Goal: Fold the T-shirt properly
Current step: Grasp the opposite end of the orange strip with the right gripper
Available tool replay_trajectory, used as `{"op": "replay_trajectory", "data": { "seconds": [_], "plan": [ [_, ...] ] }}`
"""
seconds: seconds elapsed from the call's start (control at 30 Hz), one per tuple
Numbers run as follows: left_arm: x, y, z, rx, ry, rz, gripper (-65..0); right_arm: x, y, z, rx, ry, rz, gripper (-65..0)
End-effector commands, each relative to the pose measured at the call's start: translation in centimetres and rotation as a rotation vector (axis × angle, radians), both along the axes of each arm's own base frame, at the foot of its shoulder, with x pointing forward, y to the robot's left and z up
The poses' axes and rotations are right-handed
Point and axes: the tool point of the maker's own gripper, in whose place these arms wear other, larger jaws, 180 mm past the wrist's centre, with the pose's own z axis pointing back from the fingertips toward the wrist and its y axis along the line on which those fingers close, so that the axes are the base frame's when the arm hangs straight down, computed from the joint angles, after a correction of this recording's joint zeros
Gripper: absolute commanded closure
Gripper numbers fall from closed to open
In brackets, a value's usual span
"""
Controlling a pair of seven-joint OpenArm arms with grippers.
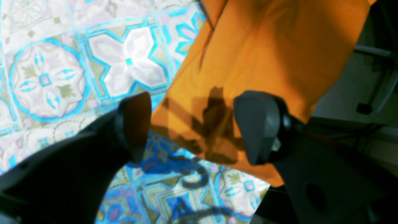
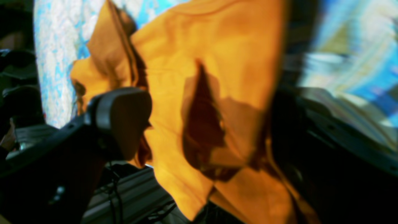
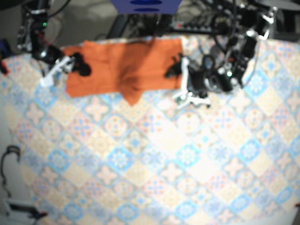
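the t-shirt (image 3: 124,68), orange, lies along the far edge of the bench (image 3: 154,154), well apart from the near edge. in the base view it forms a wide strip with one pointed flap (image 3: 133,97) projecting from its near side toward the middle of the bench. a darker fold line runs across the cloth near its centre.

left arm (image 3: 234,61): the left jaws stand at the end of the t-shirt on the base view's right. in the left wrist view the jaws are wide open, with one finger (image 1: 135,124) over the patterned bench (image 1: 46,77) and the other finger (image 1: 258,127) over the orange cloth (image 1: 273,46). a corner of the t-shirt lies below the gap. the jaws hold nothing, and their shadow falls on the cloth.

right arm (image 3: 37,42): the right jaws stand at the opposite end of the t-shirt. the right wrist view is blurred. one finger (image 2: 121,121) shows clearly, and the other side is a dark shape at the frame's right. the jaws stand well apart, and rumpled cloth (image 2: 217,46) fills the space between them. contact between the fingers and the cloth cannot be told.
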Motion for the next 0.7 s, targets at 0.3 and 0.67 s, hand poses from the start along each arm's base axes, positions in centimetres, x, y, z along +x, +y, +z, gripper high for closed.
{"op": "replay_trajectory", "data": {
  "seconds": [0.3,0.67],
  "plan": [
    [0.8,-0.4,1.2,-0.031,-0.038,-0.003,-44.4,-2.8,1.0,-2.1,-0.060,0.117,0.111,-57.9],
    [0.8,-0.4,1.2,-0.031,-0.038,-0.003,-44.3,-3.6,1.1,-3.5,-0.149,0.142,0.152,-22.5]
  ]
}}
